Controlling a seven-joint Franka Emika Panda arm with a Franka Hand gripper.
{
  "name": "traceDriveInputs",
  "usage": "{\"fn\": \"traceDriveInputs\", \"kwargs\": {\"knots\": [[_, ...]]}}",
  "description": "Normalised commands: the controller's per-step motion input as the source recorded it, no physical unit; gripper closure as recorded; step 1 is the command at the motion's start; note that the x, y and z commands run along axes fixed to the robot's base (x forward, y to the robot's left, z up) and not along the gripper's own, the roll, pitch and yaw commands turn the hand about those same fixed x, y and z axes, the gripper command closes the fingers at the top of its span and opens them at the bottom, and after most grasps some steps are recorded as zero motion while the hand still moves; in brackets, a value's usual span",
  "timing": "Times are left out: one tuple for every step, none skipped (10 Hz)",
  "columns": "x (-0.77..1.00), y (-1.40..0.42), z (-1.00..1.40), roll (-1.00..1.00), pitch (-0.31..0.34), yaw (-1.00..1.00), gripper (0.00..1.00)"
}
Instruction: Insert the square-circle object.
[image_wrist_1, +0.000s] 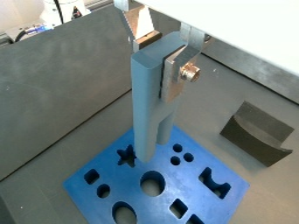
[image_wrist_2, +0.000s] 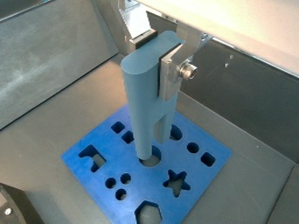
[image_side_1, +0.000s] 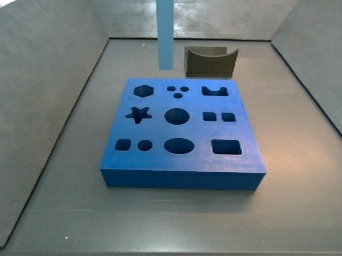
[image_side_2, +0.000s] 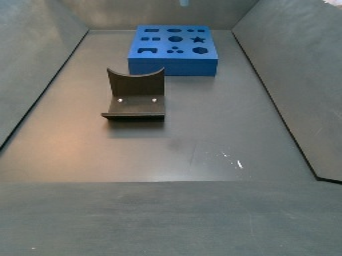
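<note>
End effector (image_wrist_1: 163, 54) is clamped on the top of the square-circle object (image_wrist_1: 147, 105), which hangs upright above the blue block (image_side_1: 181, 135) near the far edge of the bench (image_side_2: 201, 150).

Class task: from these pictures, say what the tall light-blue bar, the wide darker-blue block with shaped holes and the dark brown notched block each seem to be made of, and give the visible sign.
Tall light-blue bar, gripped near its top by the gripper: probably plastic, with a matte, evenly coloured surface.

Wide darker-blue block with shaped holes: likely plastic too, with uniform colour, clean-cut holes and no shine.

Dark brown notched block: unclear, possibly dull plastic or coated metal; smooth faces, faint sheen.
</note>
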Motion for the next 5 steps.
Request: {"fn": "traceDriveInputs", "kwargs": {"knots": [[0.04, -0.23, -0.15, 0.0, 0.0, -0.92, 1.0], [0.0, -0.18, -0.18, 0.0, 0.0, -1.0, 1.0], [0.0, -0.17, -0.2, 0.0, 0.0, -1.0, 1.0], [0.0, -0.15, -0.24, 0.0, 0.0, -1.0, 1.0], [0.0, -0.15, -0.24, 0.0, 0.0, -1.0, 1.0]]}}
